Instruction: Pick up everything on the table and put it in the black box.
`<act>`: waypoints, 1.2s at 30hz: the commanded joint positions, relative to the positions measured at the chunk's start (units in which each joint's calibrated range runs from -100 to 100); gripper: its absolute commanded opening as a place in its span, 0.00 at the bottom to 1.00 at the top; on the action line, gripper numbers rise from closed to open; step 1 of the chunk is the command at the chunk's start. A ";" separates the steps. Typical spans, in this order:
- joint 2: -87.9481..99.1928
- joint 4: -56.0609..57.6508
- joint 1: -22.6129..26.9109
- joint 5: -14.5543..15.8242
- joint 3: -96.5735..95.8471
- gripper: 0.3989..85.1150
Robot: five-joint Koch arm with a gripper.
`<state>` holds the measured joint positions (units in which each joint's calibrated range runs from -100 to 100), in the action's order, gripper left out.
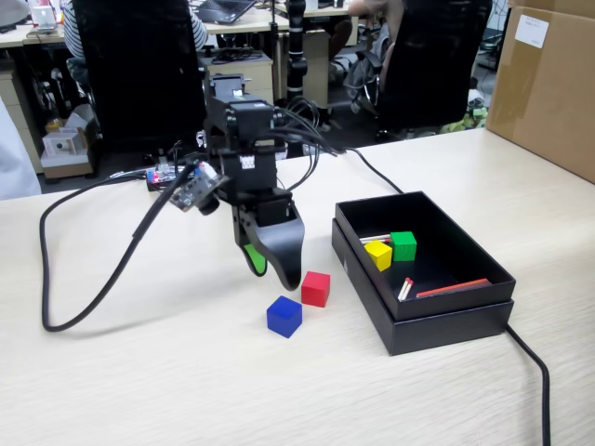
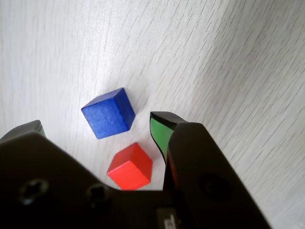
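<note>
The blue cube [image 1: 284, 316] and the red cube [image 1: 315, 288] are sitting on the pale wood-grain desk [image 1: 139, 372], close together but apart, just left of the black box [image 1: 423, 321] in the fixed view. Behind the desk, dark office chairs are standing, and a brown cardboard carton [image 1: 548, 84] is leaning in at the far right. A thick black cable [image 1: 84, 288] is looping across the desk on the left. The claw [image 1: 268, 271] is hanging just behind the two cubes, its tips spread apart and gripping nothing; in the wrist view both cubes are lying between them. Inside the box, the yellow cube [image 1: 378, 255] and green cube [image 1: 403, 245] are sitting side by side, with thin red and white sticks [image 1: 451, 288] lying near them.
</note>
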<state>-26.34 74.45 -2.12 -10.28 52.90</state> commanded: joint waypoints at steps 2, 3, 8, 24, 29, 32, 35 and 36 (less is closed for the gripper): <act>-2.63 -0.11 -0.10 -0.49 7.12 0.53; -3.66 -0.11 -0.10 -0.49 8.03 0.53; -9.17 -0.11 0.10 -0.49 10.84 0.52; -1.14 -0.11 0.63 1.71 12.11 0.05; 14.93 -0.11 3.22 3.37 7.75 0.05; 22.15 -0.11 6.50 5.13 4.94 0.05; 24.68 -0.11 10.65 7.67 2.59 0.05; 24.68 -0.11 12.06 8.60 2.22 0.05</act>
<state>-7.31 74.45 6.96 -4.03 53.81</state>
